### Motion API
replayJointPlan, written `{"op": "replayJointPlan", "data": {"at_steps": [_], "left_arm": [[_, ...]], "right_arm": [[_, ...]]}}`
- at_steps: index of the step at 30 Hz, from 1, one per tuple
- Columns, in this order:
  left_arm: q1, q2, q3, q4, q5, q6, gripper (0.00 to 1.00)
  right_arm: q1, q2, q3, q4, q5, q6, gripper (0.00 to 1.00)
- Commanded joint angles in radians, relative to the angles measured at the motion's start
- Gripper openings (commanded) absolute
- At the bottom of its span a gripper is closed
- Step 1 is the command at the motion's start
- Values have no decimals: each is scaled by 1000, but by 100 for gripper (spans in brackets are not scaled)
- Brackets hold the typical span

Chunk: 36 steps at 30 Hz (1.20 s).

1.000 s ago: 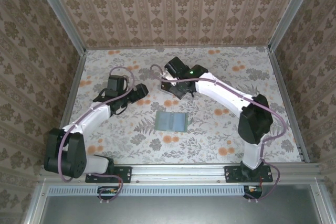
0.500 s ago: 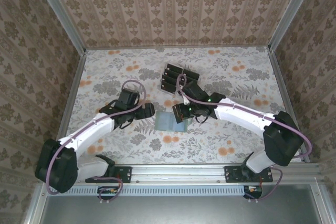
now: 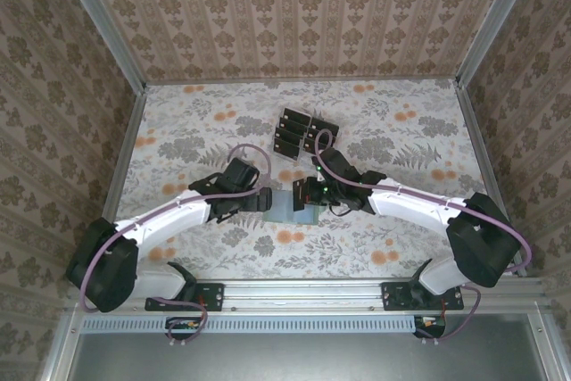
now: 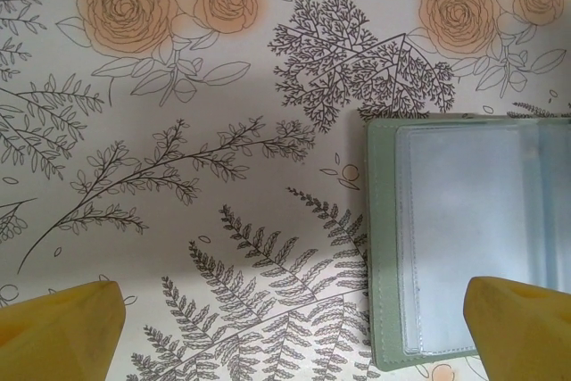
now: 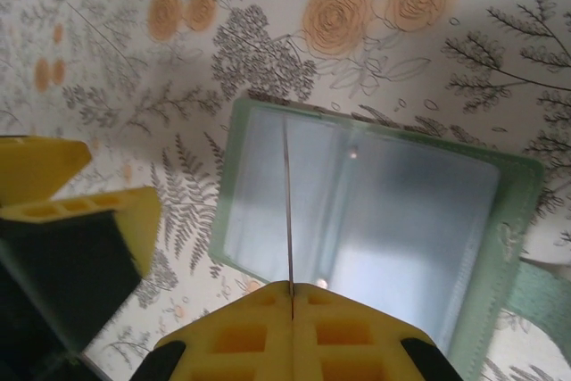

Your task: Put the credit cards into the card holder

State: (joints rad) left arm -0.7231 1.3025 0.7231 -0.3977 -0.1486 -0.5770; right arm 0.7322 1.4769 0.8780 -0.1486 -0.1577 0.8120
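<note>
The grey-green card holder (image 3: 287, 206) lies open on the floral table, its clear pockets facing up (image 5: 401, 220). My right gripper (image 5: 292, 287) is shut on a thin dark credit card (image 5: 288, 202), seen edge-on and hanging just above the holder's left pocket. In the top view this gripper (image 3: 302, 194) is over the holder's far edge. My left gripper (image 4: 294, 336) is open and low over the table, straddling the holder's left edge (image 4: 384, 247); one yellow fingertip (image 4: 522, 318) is over the pocket, the other on the table side. Its fingers (image 5: 36, 171) show left of the holder.
A clear rack with several dark cards (image 3: 301, 132) stands behind the holder, toward the back of the table. Metal frame rails (image 3: 312, 296) and patterned walls enclose the table on all sides.
The right arm came back from the rack and down over the holder with a card. The left arm came back and down to the holder's left edge, jaws still open.
</note>
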Motion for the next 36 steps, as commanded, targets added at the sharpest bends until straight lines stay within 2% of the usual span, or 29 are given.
{"op": "replayJointPlan", "data": {"at_steps": [1,20,36], "left_arm": [[-18,14,25,-29,-61,27,100],[-80,75,50,-6,-94,43,100],[-92,172,36,31,-109,39,100]], "right_arm": [[11,27,-10,53,-16,41,0],[5,131,-54,19,26,-20,0],[-42,130,-59,9,3,-63,0]]}}
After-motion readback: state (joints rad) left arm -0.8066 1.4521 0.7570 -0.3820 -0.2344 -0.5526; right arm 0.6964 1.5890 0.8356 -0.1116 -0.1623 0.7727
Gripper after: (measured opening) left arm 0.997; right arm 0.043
